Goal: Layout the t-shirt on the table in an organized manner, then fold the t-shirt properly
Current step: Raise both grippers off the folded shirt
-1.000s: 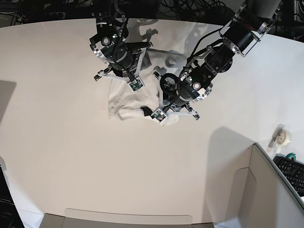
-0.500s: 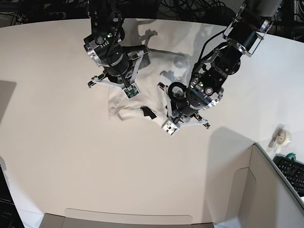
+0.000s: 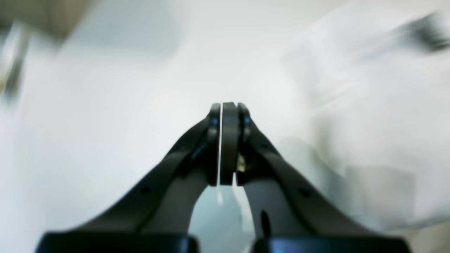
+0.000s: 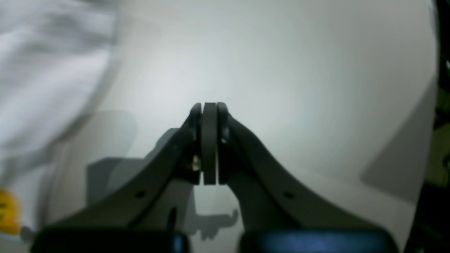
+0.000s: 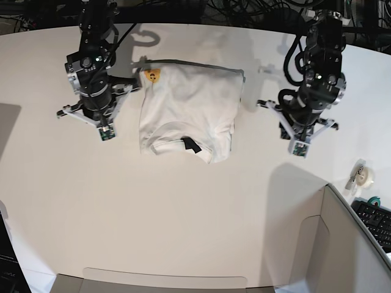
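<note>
Left claw point(image 3: 225, 144) clenched, grasping nothing, above bare tabletop point(image 5: 183, 213). Right claw point(image 4: 210, 144) likewise clenched and empty. The t-shirt point(image 5: 186, 113) lies folded on the tabletop between both arms, touching neither.

Robotics lab, white table point(image 5: 183, 213), cable tangle point(image 5: 244, 9), keyboard point(image 5: 376, 223)

Motion blur is smearing the t-shirt point(image 3: 369, 116) right of the left gripper's point(image 3: 225, 144) fingers point(image 3: 230, 140), making its print unreadable. Left of the right gripper's point(image 4: 209, 144) fingers point(image 4: 210, 140), the picture's edge is cutting off the blurred cloth and an orange patch point(image 4: 7, 211).
</note>
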`<state>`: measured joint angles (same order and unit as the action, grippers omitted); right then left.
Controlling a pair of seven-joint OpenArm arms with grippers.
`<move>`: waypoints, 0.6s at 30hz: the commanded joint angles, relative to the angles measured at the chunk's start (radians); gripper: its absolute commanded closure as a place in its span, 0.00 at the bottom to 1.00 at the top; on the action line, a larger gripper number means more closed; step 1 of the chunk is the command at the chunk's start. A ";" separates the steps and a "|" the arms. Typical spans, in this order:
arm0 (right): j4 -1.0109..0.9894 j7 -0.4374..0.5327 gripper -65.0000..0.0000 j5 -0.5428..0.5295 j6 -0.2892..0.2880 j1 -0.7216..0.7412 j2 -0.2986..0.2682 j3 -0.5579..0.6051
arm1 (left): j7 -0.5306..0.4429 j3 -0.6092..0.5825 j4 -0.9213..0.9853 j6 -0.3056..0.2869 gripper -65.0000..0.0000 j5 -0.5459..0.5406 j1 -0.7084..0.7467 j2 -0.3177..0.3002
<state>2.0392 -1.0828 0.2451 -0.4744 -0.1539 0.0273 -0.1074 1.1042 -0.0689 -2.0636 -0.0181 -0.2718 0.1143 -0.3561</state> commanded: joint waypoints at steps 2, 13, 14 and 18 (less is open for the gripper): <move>0.018 0.019 1.00 -0.019 -0.011 0.001 0.001 -0.004 | -0.066 0.042 -0.021 -0.003 1.00 -0.005 0.011 -0.004; 0.015 0.023 1.00 -0.132 0.142 0.010 0.075 0.378 | -0.078 0.159 -0.022 -0.003 1.00 -0.005 0.167 -0.001; 0.013 0.023 1.00 -0.132 0.162 0.017 0.072 0.398 | -0.080 0.169 -0.022 -0.003 1.00 -0.007 0.184 -0.001; -0.031 0.023 1.00 -0.138 0.174 0.015 0.078 0.409 | -0.118 0.194 -0.022 -0.003 1.00 -0.010 0.233 -0.001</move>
<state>1.9968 -1.0756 0.1127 -0.3004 -0.1463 0.0982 0.2955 1.0080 0.1169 -2.0674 -0.0227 -0.2825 0.3489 -0.3450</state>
